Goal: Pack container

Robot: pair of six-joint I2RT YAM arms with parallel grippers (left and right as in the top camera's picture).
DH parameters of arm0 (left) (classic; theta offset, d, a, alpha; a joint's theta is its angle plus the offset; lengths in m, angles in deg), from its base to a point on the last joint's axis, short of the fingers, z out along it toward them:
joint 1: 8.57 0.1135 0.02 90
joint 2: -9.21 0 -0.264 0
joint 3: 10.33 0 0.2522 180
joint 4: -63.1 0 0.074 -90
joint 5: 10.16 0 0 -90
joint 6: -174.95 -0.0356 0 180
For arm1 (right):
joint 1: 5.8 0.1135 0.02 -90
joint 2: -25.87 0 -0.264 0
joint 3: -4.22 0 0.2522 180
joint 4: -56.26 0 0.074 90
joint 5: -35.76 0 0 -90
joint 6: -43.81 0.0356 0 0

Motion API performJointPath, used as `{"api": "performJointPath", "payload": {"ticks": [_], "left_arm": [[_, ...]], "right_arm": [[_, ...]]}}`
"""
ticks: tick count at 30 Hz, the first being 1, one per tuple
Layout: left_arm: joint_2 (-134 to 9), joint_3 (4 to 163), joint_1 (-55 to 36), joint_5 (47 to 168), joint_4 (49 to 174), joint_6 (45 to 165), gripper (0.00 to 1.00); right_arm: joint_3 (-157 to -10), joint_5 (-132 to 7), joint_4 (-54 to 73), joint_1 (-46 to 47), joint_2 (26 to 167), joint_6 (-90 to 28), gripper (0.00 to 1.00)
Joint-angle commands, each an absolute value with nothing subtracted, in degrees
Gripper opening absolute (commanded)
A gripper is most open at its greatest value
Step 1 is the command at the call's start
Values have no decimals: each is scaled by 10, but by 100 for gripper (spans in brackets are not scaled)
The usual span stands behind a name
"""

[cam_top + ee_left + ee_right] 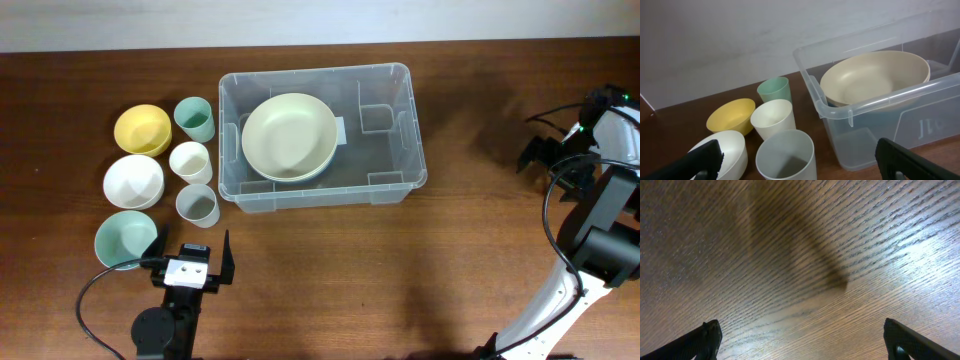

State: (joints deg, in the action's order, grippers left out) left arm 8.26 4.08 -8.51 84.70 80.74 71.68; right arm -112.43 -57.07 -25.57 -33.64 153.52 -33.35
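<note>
Container (390, 155) sits mid-table, towards the far edge, with a cream bowl (289, 136) lying in its left half. We judge the container light but bulky, with clear walls that are slick and somewhat flexible; the thick rim looks the best place to take hold.

Left gripper (192, 250) is spread wide and carries nothing; it hangs near the grey cup (197, 206). Right gripper (555, 165) is likewise wide apart and empty, over bare wood well right of the container.

Left arm hides part of the mint bowl (122, 240); the left wrist view crops the container's right end; the right wrist view shows only sharp grain and the gripper's fingertips.
</note>
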Motion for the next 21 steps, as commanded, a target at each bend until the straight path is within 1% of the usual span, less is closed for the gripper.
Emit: {"api": "performJointPath", "payload": {"ticks": [1, 18, 21], "left_arm": [[83, 40, -83, 845, 812, 714, 100], [83, 40, -83, 845, 810, 714, 100], [83, 40, -83, 878, 808, 730, 100]], "right_arm": [[-1121, -570, -255, -340, 1526, -338, 99], [-1121, -570, -255, -340, 1526, -338, 99], [-1121, -570, -255, -340, 1526, -337, 99]]}}
